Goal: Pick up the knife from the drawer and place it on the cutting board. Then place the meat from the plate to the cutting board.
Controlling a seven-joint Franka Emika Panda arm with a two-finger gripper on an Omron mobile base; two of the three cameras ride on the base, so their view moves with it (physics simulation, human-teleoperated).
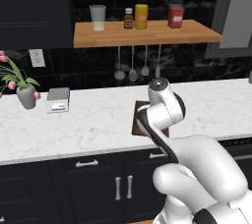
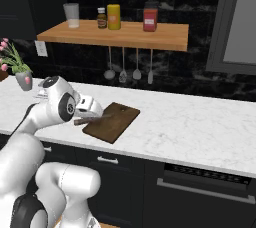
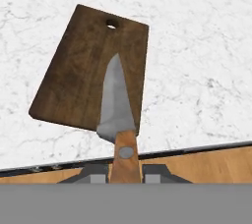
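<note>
A white marble counter (image 1: 98, 120) runs the width of a dark kitchen, backed by a black glossy wall and fronted by black cabinets with silver handles. Above it, a light-orange shelf (image 1: 145, 33) carries a clear cup (image 1: 97, 17), a small brown bottle (image 1: 128, 18), a yellow jar (image 1: 141, 16) and a red jar (image 1: 175, 15); four silver utensils (image 1: 133, 70) hang beneath it. At the left end of the counter stand a grey vase of pink tulips (image 1: 24, 93) and a small grey-and-white box (image 1: 58, 100).

The arm bends up from the base and folds forward over the counter's front edge, its wrist hanging low above the near end of the board (image 2: 111, 121). In the left base view its wrist hides most of that board.

The gripper (image 3: 125, 175) is clamped on the tan handle of the knife (image 3: 116, 102). In the hand view, the silver blade runs out ahead of the fingers over the board's right half, its tip pointing toward the hanging hole at the far end. The right base view shows the knife held nearly level just over the board's near corner; whether the blade touches the wood cannot be told.
</note>
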